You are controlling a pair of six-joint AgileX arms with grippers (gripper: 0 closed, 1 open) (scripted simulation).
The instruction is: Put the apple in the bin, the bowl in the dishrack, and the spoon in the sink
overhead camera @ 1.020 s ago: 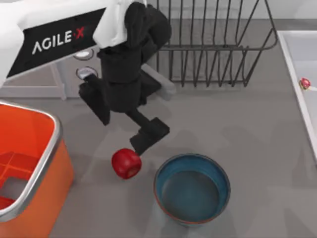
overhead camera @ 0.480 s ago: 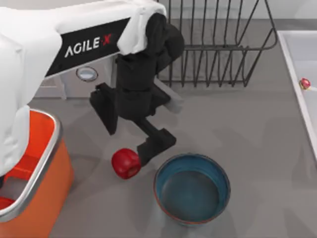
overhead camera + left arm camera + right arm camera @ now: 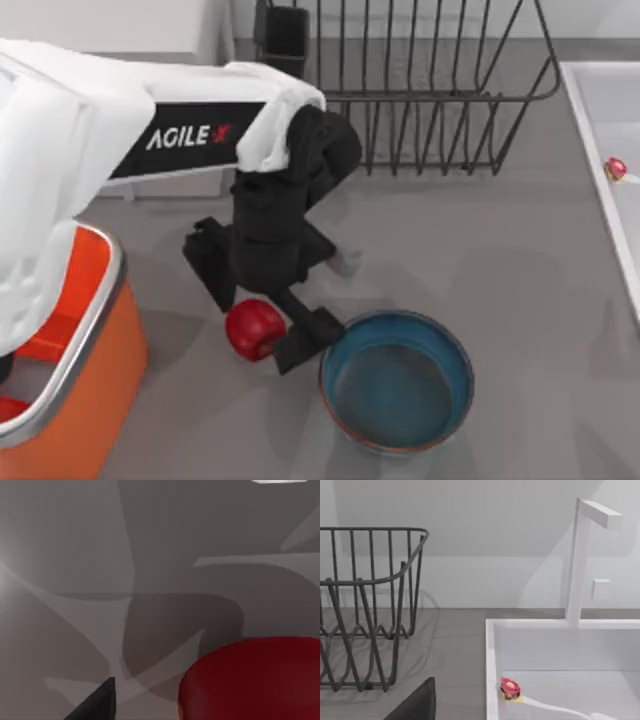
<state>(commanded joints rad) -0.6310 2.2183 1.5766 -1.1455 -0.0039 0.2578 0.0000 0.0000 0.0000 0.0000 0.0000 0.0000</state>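
So the left end effector (image 3: 262, 335) is down at the counter (image 3: 520, 270), right on the apple (image 3: 252, 329). Its 2 black fingers (image 3: 305, 338) sit apart with the apple between them, 1 on the left side and 1 on the right, the right one pretty much up against the bowl's rim. I can't tell if they're actually squeezing the apple or just straddling it. In the left wrist view the apple (image 3: 252, 680) looms big and red close to the camera, with a dark fingertip (image 3: 97, 702) off to one side and grey counter behind.

The bowl (image 3: 397, 380) sits upright just right of the apple, near edge of the counter, blue-teal inside with a reddish-brown rim. The orange bin (image 3: 70, 350) with its silver rim is at the near left, close to the apple but not touching.

The dishrack (image 3: 430, 90) stands at the far side, with its black cutlery cup (image 3: 286, 32) at the far left corner. The sink (image 3: 600, 150) runs along the right edge, and the tiny red spoon (image 3: 615, 168) already lies inside it, by the left wall. The right wrist view shows the spoon (image 3: 510, 688) on the basin floor, with the dishrack (image 3: 367, 605) beside the sink (image 3: 492, 670) and a dark fingertip of the right end effector (image 3: 417, 705) low in view; can't tell how it's set.
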